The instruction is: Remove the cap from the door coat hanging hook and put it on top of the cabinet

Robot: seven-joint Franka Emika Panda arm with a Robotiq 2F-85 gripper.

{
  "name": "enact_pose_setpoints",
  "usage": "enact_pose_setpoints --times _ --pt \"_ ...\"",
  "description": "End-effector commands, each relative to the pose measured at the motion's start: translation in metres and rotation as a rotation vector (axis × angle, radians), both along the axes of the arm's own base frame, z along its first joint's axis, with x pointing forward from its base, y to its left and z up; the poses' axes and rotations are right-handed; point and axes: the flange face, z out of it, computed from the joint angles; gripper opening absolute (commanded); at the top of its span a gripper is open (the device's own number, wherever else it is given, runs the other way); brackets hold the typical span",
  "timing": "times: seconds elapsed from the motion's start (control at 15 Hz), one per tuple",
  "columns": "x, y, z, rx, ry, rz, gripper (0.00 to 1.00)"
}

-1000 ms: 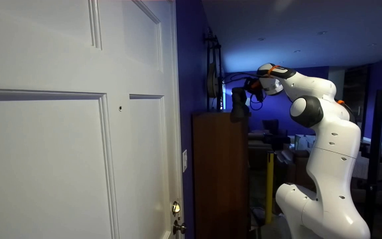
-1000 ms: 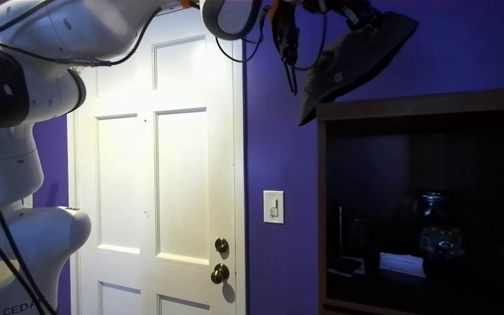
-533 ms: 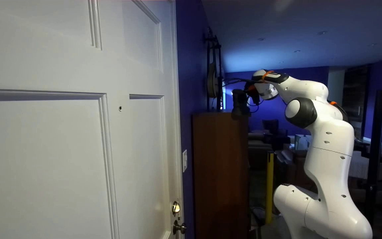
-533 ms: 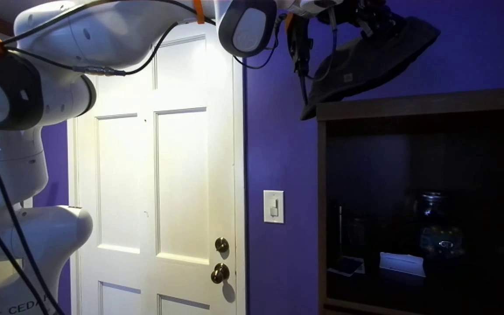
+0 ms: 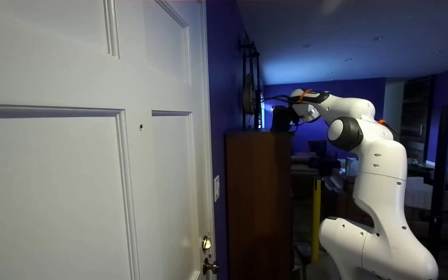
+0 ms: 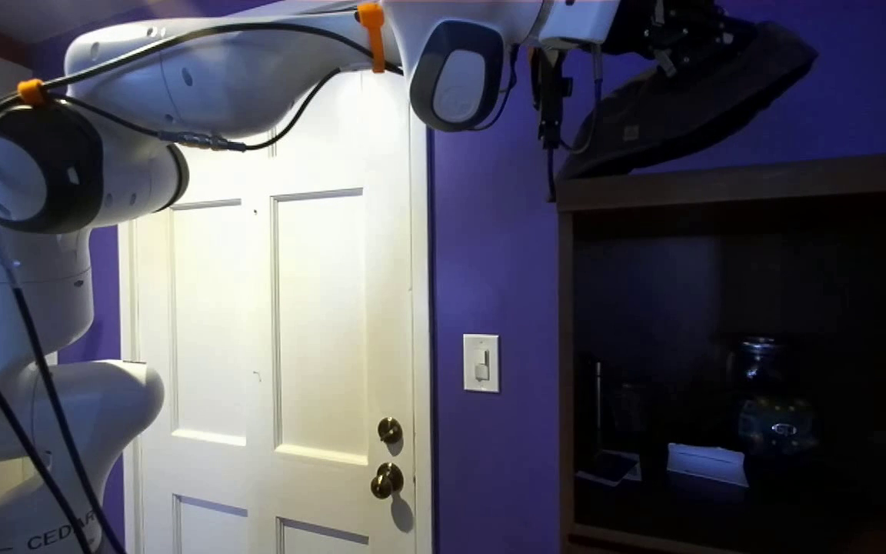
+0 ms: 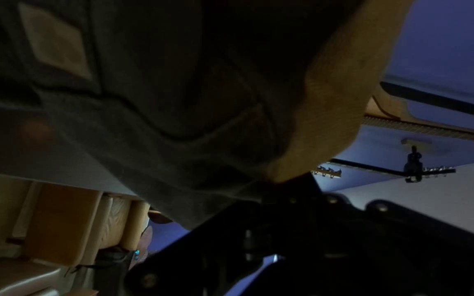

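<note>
I judged I was on the placing step: the cap (image 6: pixel 681 115) was off the door (image 6: pixel 320 323), well apart from it. My gripper (image 7: pixel 280 191) had the cap's cloth pinched, and the cap hung tilted at the front corner of the cabinet (image 6: pixel 751 183), its low end just at the top's edge; couldn't tell if they touched. Next move prob. called for opening the gripper right away to release the cap, though letting go that near the edge risked a slide off. Vs. approx. half a sec. before, my arm (image 5: pixel 348 108) had reached farther over and come lower, w/ the cap's low end, which had drooped past the edge in both exterior views, up abt. level w/ it.
</note>
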Motion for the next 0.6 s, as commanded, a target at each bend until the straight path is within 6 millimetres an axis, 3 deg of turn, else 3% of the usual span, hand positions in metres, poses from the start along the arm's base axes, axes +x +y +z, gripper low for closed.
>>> enact_pose_setpoints --times 0.0,0.13,0.53 --pt "0.004 -0.003 0.0 0.01 -0.008 -0.046 0.29" --pt "0.005 -0.005 0.002 0.019 0.004 -0.039 0.35" --pt "0.001 0.004 0.029 0.049 0.039 -0.013 0.77"
